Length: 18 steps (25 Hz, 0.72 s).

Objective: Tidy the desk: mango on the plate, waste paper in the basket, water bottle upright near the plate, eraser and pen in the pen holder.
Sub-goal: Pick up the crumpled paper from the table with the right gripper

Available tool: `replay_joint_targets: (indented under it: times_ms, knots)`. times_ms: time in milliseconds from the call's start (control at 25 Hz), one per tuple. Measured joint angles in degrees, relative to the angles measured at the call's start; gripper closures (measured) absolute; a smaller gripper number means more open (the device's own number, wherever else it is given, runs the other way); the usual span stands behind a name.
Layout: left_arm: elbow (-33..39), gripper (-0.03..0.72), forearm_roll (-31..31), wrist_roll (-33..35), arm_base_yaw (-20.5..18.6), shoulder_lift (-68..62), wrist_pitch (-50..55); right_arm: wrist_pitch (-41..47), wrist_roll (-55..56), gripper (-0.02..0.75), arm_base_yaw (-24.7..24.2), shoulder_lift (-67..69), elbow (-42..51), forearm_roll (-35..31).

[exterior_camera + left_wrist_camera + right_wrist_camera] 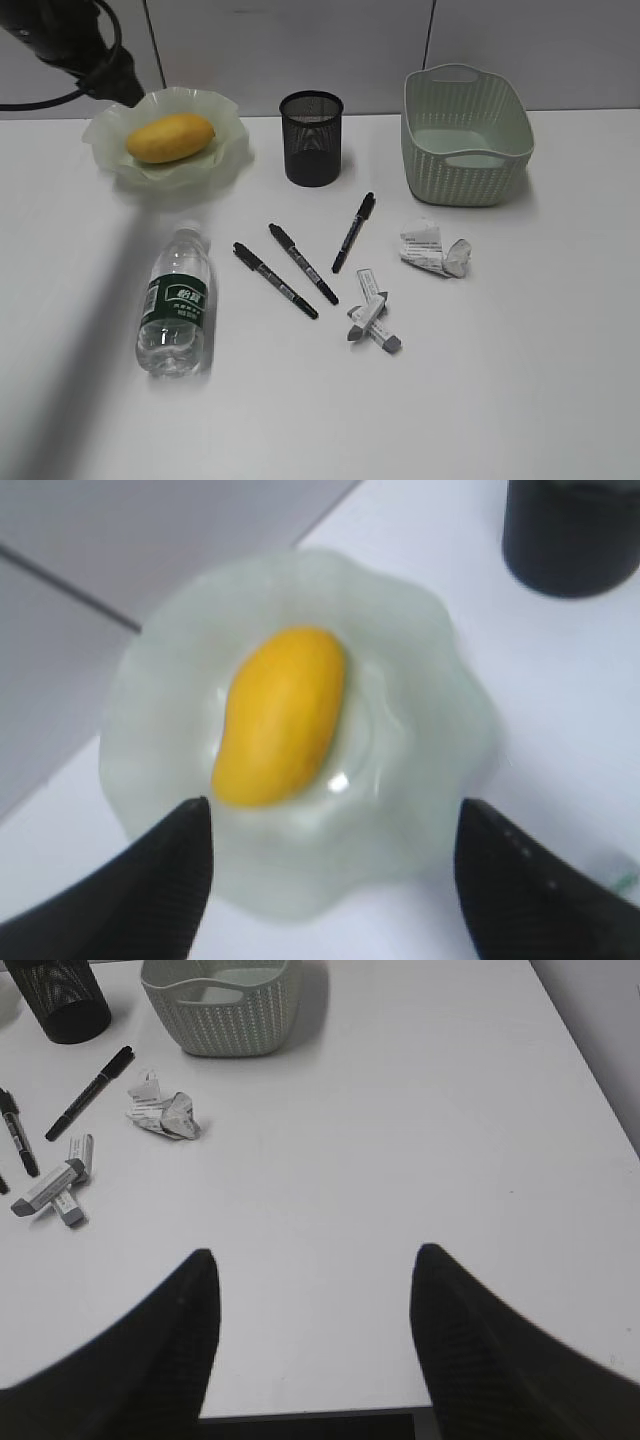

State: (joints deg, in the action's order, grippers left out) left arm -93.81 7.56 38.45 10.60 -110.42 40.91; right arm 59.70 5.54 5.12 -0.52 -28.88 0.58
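Observation:
The yellow mango lies in the ruffled green plate at the back left. My left gripper hovers above it, open and empty, with the mango just beyond its fingertips. The water bottle lies on its side in front of the plate. Three black pens and three grey erasers lie mid-desk, with the waste paper to their right. The pen holder and basket stand at the back. My right gripper is open over bare desk.
The left arm reaches in from the top left corner. The desk's front edge lies right under the right gripper. A grey wall runs behind the desk.

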Motion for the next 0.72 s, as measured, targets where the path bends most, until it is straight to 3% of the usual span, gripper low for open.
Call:
replay_joint_targets:
  times_ms: [120, 200, 360, 720]
  knots:
    - [0.0, 0.116, -8.8, -15.4, -0.1, 2.5, 9.8, 0.0, 0.0, 0.256, 0.0, 0.0, -0.3, -0.6]
    - [0.0, 0.115, -10.8, -20.4, -0.6, 4.2, 16.5, 0.0, 0.0, 0.258, 0.0, 2.0, -1.5, -0.6]
    - [0.0, 0.115, -10.7, -24.5, -2.3, 8.1, 26.9, -0.1, -0.6, 0.259, 0.0, 12.9, -4.0, -1.4]
    - [2.5, 0.115, -6.3, -29.1, -6.7, 20.3, 28.6, -0.2, -21.1, 0.26, 0.0, 51.6, -18.1, -12.4]
